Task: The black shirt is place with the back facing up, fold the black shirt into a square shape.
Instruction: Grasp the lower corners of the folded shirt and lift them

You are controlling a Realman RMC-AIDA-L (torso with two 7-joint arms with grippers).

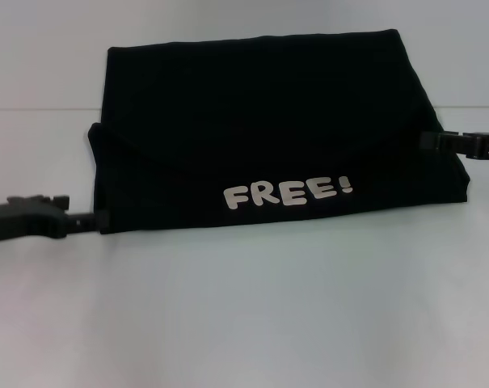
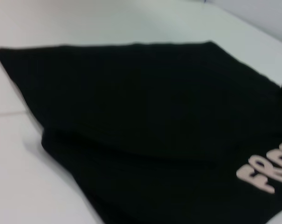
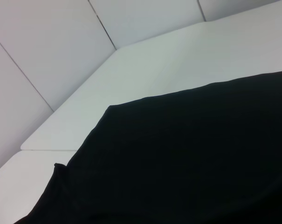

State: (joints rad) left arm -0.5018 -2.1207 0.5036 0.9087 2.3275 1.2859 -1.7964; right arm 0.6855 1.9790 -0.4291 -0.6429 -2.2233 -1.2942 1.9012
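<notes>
Left gripper (image 1: 99,218) at near-left corner of black shirt (image 1: 268,129), grip can't tell. Shirt folded on white table (image 1: 244,307), "FREE!" lettering (image 1: 288,193) up. Right gripper (image 1: 428,141) at right edge, grip can't tell.

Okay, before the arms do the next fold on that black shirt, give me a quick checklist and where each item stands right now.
1. Large black soft cloth T-shirt already folded into a compact shape on the white table: ok, though wider than square.
2. Silver-white "FREE!" lettering facing up on the front flap: ok.
3. Left tool at the shirt's near left corner: ok.
4. Right tool at the shirt's right edge: ok.
5. Either tool actually gripping cloth: cannot tell.
6. Edges aligned: not ok, the lower layer sticks out past the upper one on the left side.
</notes>
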